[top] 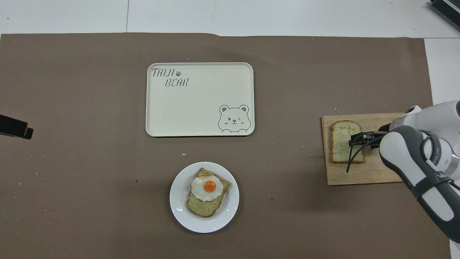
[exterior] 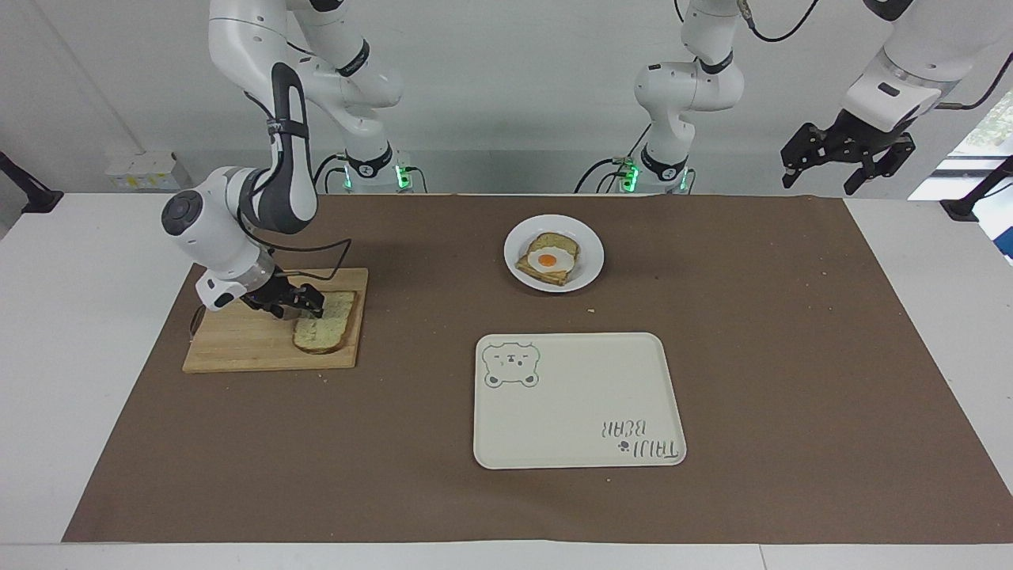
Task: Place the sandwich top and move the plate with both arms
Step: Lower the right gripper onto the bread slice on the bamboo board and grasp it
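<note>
The right arm (exterior: 269,103), white with a dark grey band, bends down low from its base. Its wrist points nearly straight down. Its black two-finger right gripper (exterior: 305,309) is down low, and its fingers are open. The white left arm (exterior: 910,47) waits up high. Its black left gripper (exterior: 847,162) hangs in the air with its fingers spread apart.

Bear tray (top: 199,99), cutting board (top: 359,172), egg toast (top: 207,194)

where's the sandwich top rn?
The sandwich top lies on the wooden cutting board at the right arm's end of the table, with the right gripper down at the slice's edge.
</note>
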You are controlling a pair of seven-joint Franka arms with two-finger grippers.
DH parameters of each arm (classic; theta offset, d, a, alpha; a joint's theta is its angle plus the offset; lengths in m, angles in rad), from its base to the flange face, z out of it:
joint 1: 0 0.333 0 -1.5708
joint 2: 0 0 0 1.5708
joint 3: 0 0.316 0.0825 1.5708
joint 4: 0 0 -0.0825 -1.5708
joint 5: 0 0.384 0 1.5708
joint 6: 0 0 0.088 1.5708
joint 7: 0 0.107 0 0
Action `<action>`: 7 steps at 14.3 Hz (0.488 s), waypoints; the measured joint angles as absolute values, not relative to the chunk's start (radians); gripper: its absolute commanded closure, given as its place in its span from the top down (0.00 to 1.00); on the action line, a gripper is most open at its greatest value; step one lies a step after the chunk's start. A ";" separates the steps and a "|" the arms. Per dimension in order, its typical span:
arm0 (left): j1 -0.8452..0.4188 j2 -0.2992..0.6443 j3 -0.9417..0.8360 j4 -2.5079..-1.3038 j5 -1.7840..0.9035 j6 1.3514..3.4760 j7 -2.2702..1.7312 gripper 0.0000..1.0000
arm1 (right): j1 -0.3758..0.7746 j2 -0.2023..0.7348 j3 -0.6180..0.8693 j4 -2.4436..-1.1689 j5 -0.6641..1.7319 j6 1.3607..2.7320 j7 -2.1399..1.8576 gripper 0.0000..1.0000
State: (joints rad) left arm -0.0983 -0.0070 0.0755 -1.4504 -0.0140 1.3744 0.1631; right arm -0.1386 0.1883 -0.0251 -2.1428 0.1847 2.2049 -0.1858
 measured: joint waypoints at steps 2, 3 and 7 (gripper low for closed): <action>-0.098 -0.007 0.075 -1.450 -0.014 1.374 0.163 1.00 | -0.137 0.187 -0.023 -2.143 0.191 2.205 -0.185 0.00; -0.098 -0.007 0.075 -1.450 -0.014 1.374 0.163 1.00 | -0.134 0.186 -0.021 -2.143 0.195 2.205 -0.184 0.00; -0.098 -0.007 0.075 -1.450 -0.014 1.374 0.163 1.00 | -0.130 0.183 -0.023 -2.137 0.195 2.202 -0.188 0.00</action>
State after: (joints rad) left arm -0.0983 -0.0070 0.0755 -1.4504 -0.0140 1.3744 0.1631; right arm -0.1298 0.1825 -0.0226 -2.1372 0.1955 2.2024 -0.1877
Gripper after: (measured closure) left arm 0.000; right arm 0.824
